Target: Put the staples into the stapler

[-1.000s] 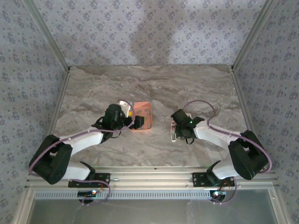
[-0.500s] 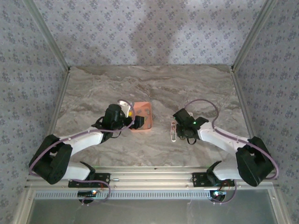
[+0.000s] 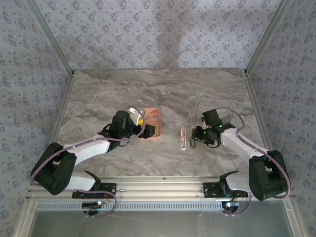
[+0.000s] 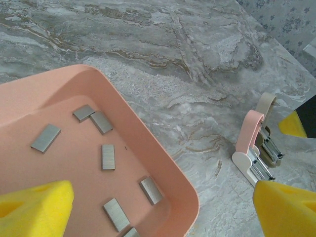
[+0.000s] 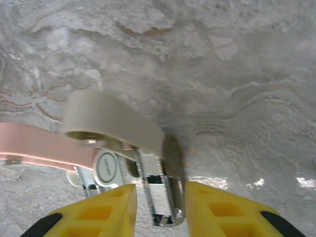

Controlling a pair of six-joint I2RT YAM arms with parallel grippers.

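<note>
stapler lay hinged open, its metal channel between the tips of the narrow right claw (grip unclear), while staples sat in the salmon tray under the wide-open left claw, so picking one strip looked next, needing a careful descent.

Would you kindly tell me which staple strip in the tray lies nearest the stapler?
The strip beside the tray wall facing the stapler; the others lie further from it.
</note>
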